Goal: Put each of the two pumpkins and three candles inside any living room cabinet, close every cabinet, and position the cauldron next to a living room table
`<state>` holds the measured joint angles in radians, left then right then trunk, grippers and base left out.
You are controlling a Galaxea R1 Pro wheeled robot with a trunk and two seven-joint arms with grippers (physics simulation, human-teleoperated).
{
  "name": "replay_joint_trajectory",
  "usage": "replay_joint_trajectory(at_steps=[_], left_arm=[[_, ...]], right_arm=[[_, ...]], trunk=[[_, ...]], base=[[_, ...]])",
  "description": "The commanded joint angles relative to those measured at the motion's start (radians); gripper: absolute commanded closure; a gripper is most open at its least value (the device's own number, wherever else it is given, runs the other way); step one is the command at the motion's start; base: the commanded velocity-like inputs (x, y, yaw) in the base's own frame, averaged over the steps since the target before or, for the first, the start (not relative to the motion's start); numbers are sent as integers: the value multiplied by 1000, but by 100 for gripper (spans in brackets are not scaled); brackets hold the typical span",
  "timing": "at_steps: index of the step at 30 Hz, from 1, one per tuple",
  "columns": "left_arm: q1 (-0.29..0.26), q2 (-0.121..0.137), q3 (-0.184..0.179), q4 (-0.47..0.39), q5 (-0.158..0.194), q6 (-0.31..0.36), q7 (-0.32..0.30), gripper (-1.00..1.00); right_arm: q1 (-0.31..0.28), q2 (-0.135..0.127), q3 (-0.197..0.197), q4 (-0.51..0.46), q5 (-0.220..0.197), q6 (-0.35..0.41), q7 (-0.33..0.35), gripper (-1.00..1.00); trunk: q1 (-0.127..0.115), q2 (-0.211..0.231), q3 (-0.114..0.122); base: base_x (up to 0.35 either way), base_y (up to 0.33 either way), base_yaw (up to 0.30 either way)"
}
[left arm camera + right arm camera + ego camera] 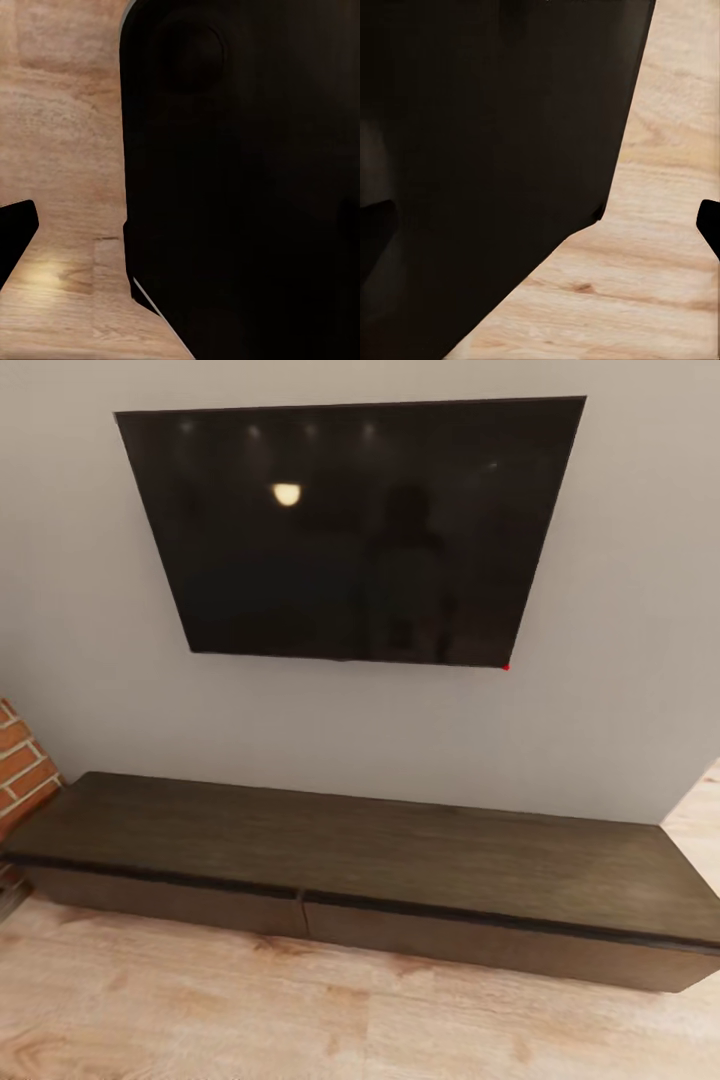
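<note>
Dark-brown wood is what we face: the cabinet [360, 860], shut, its top bare, sits on the pale plank floor [200, 1010] beneath a wall television [350, 530], so we judge opening a front panel comes next, though we cannot tell either gripper's state.

A plain grey wall [620, 610] carries a large dark television screen [350, 530] that reflects a small ceiling light. Pale wood-plank flooring [200, 1010] runs below, and a strip of red brickwork [20, 765] shows at the left edge.
</note>
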<state>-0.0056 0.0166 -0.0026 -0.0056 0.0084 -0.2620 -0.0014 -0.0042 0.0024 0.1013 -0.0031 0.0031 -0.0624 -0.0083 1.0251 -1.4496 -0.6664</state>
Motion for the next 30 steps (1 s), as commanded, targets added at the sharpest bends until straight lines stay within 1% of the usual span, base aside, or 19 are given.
replay_joint_trajectory(at_steps=[1,4,7,18,20,26,30], left_arm=[[-1,0,0,1,1,-4,0,-100],[-1,1,0,1,1,-6,0,-100],[-1,1,0,1,1,-11,0,-100],[-1,2,0,1,1,-15,0,-100],[-1,2,0,1,1,-15,0,-100],[-1,2,0,1,1,-15,0,-100],[-1,2,0,1,1,-16,0,-100]], right_arm=[[0,1,6,1,-2,-3,-1,-100],[0,6,4,2,-4,-2,-1,-100],[0,17,3,2,-5,-3,-1,-100],[0,22,2,2,-6,-4,-1,-100],[0,22,2,2,-6,-3,-1,-100],[0,23,7,2,2,-1,-1,-100],[0,24,5,1,-3,-3,-1,-100]], trunk=[[0,0,-1],[0,0,-1],[0,0,-1],[0,0,-1],[0,0,-1],[0,0,-1],[0,0,-1]], base=[[0,0,60],[0,0,31],[0,0,-117],[0,0,-256],[0,0,-147],[0,0,-38],[0,0,-6]])
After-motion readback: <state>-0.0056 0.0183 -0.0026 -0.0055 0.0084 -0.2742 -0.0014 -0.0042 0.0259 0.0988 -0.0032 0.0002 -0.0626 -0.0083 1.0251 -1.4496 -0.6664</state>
